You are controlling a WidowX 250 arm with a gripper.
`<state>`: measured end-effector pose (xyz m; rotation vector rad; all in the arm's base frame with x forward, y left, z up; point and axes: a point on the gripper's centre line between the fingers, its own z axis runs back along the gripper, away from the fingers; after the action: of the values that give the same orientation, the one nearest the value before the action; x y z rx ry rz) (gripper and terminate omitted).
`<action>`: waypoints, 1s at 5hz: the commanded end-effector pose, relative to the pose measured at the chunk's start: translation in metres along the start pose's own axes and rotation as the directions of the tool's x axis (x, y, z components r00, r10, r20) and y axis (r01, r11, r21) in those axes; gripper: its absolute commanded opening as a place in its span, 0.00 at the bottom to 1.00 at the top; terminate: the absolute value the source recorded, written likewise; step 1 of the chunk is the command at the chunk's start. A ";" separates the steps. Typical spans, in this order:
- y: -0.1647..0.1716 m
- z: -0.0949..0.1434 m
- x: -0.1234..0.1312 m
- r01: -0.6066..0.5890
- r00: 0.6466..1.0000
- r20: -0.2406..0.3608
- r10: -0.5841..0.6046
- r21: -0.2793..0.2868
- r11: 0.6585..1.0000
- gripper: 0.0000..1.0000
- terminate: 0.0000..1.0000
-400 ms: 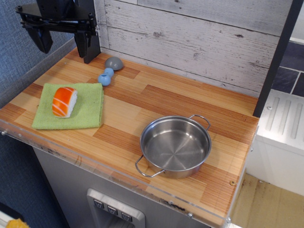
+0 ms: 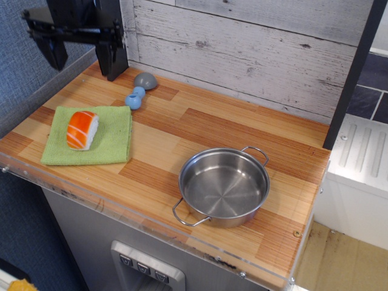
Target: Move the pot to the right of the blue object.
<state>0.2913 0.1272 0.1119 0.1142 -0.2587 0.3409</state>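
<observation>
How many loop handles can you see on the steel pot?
2. Both are on the pot: one handle at its far-right rim, toward the wall, the other handle at its near-left rim, toward the counter's front edge. None seems hidden.

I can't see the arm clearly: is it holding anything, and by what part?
Nothing is held: the end effector hangs open above the back left corner, apart from the pot.

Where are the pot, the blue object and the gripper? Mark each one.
pot (image 2: 223,189): main camera view, on the bare inside bottom.
blue object (image 2: 135,98): main camera view, on the waist between its two lobes.
gripper (image 2: 82,53): main camera view, midway between the two dark fingertips, jaws spread apart.
</observation>
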 end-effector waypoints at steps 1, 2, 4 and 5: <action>-0.033 0.009 -0.007 0.162 0.985 0.059 -0.160 -0.037 0.986 1.00 0.00; -0.053 0.005 -0.024 0.256 0.965 0.075 -0.250 -0.077 0.964 1.00 0.00; -0.097 -0.002 -0.057 0.418 0.906 0.108 -0.409 -0.078 0.905 1.00 0.00; -0.114 -0.010 -0.071 0.466 0.883 0.109 -0.456 -0.093 0.880 1.00 0.00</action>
<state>0.2673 -0.0044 0.0665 0.0673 -0.2902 -0.1595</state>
